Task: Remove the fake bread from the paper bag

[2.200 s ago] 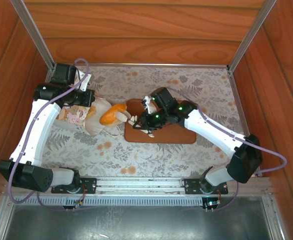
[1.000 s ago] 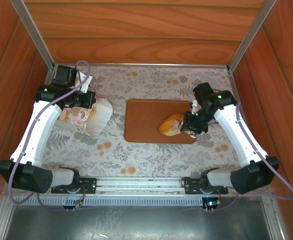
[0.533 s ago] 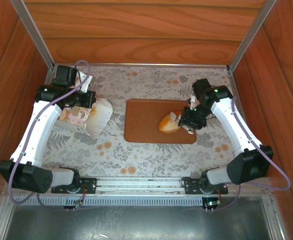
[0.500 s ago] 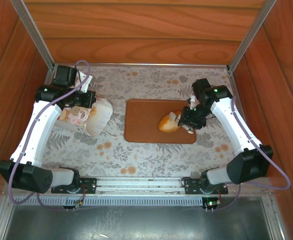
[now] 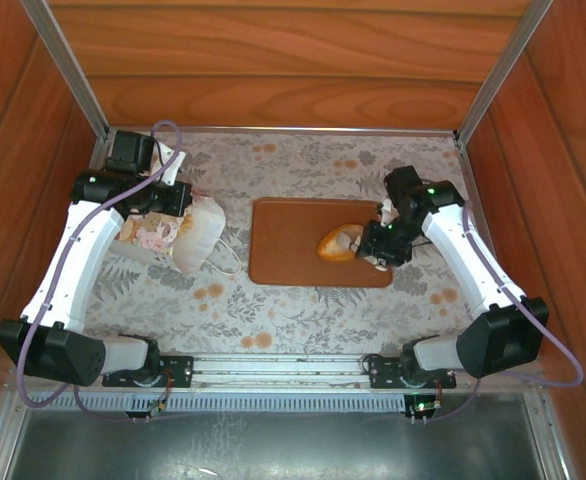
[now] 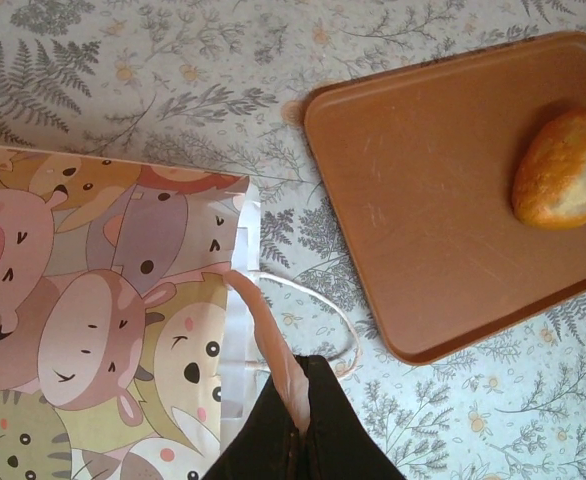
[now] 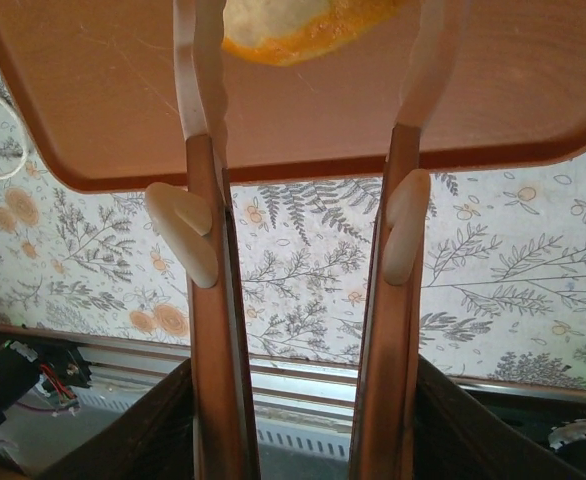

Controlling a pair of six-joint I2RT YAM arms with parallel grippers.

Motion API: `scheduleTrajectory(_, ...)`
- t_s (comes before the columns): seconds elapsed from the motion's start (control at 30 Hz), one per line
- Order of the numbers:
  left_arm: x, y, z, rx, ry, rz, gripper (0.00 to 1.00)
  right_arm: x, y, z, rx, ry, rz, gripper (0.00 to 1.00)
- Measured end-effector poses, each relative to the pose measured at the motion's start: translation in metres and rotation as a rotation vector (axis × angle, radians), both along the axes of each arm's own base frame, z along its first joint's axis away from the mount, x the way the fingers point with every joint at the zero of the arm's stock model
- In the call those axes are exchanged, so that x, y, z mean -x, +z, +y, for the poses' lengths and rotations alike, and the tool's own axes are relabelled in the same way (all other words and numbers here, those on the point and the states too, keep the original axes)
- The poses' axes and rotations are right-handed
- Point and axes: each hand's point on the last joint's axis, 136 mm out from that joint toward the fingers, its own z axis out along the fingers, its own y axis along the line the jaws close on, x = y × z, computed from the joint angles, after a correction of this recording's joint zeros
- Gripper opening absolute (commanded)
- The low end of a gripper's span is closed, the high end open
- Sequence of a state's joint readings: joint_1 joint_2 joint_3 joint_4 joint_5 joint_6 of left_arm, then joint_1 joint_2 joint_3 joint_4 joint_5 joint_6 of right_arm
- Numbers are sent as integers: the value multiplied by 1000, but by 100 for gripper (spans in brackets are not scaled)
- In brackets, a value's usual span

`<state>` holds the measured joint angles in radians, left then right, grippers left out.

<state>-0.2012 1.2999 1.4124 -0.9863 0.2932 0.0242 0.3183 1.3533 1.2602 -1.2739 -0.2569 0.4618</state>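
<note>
One piece of fake bread (image 5: pixel 336 244), a golden-brown roll, lies on the right part of the flat brown tray (image 5: pixel 293 250). My right gripper (image 5: pixel 365 243) is open just right of it. In the right wrist view the bread (image 7: pixel 293 25) sits between the spread fingers (image 7: pixel 198 80), at the very top. The paper bag (image 5: pixel 178 232), white with pink and tan cartoon animals (image 6: pixel 103 300), lies on its side at the left. My left gripper (image 6: pixel 298 425) is shut on the bag's rim. The bag's inside is hidden.
The bag's white cord handle (image 6: pixel 345 325) loops onto the floral tablecloth (image 5: pixel 303 310) between bag and tray. Wooden walls and metal posts close in the table on three sides. The bread (image 6: pixel 563 170) shows at the tray's (image 6: pixel 423 200) right edge.
The right arm carried the bread from the bag's mouth to the tray's right part, and its jaws have spread apart around it. The left gripper has kept its hold on the bag.
</note>
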Motion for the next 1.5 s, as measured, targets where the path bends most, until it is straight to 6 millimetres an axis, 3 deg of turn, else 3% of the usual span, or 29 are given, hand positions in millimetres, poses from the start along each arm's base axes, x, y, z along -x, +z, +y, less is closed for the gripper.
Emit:
scheduleTrajectory(0.33, -1, -1, 0, -1, -1, 3, 0, -17, -5, 11, -57, -36, -49, 54)
scheduleTrajectory(0.6, 0, -4, 0, -2, -1, 9, 0, -17, -19, 12, -48, -38, 1, 54)
scheduleTrajectory(0.87, 0, -4, 0, -2, -1, 9, 0, -17, -29, 12, -30, -24, 40, 39)
scheduleTrajectory(1.23, 0, -3, 0, -2, -1, 7, 0, -36, -13, -1, 78, 84, -30, 35)
scheduleTrajectory(1.5, 1, -7, 0, -4, -1, 15, 0, -47, -19, -24, 174, 201, -22, 35)
